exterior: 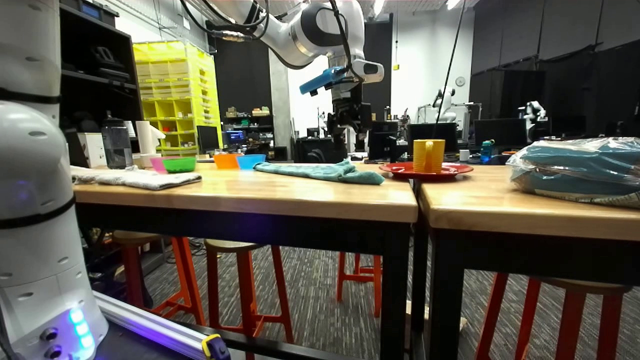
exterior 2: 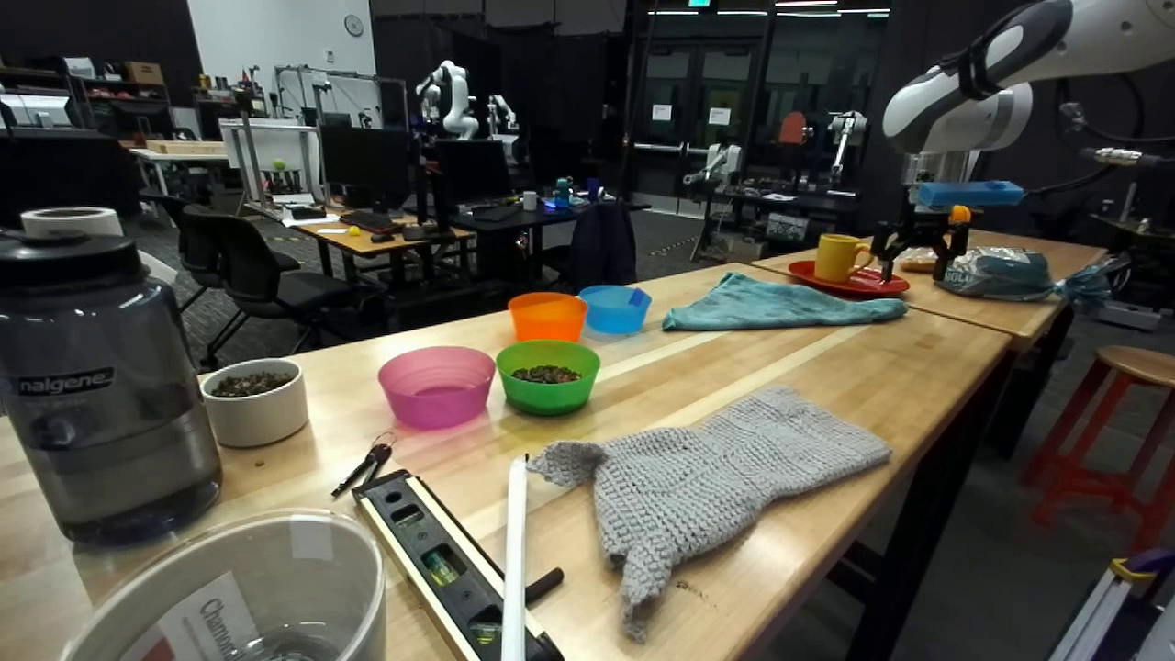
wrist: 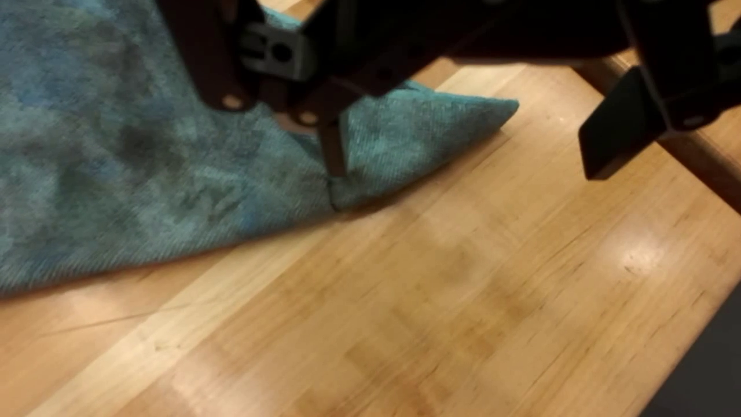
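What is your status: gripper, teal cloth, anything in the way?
Gripper open, near teal cloth. Cloth loose on table, not held. Mug on plate nearby, perhaps in the way.

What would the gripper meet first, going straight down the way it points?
Likely the teal cloth, near its pointed end: in the wrist view, one of the open fingers appears over it, the other over the wooden tabletop. Height is hard to judge.

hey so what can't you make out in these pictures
Teal cloth: wrist view, left part cut off by the left edge, some of it covered by the gripper.
Yellow mug: both exterior views, inside bottom hidden by its own walls.
Large pale cup: an exterior view, lower part cut off by the bottom edge.
Wall clock: both exterior views, too small to read.
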You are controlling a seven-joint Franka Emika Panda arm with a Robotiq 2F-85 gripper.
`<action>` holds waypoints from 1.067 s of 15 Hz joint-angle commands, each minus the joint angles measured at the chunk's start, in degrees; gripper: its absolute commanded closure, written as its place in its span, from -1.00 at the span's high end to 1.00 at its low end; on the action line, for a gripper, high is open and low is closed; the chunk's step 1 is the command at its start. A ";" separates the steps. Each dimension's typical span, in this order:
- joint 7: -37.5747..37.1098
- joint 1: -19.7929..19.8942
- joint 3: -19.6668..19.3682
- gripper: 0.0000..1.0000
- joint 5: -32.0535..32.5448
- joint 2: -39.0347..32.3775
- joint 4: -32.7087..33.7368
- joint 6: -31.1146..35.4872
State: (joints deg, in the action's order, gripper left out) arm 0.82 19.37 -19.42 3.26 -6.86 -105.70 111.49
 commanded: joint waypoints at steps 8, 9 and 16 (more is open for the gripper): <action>3.69 1.57 0.20 1.00 -1.42 -5.20 5.00 -0.86; 6.43 1.80 0.26 1.00 -0.19 -6.24 6.21 -0.65; 30.10 5.76 1.01 1.00 4.70 -12.15 14.79 -2.31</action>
State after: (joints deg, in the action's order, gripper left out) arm 21.77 22.66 -19.44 6.65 -16.61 -95.27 111.35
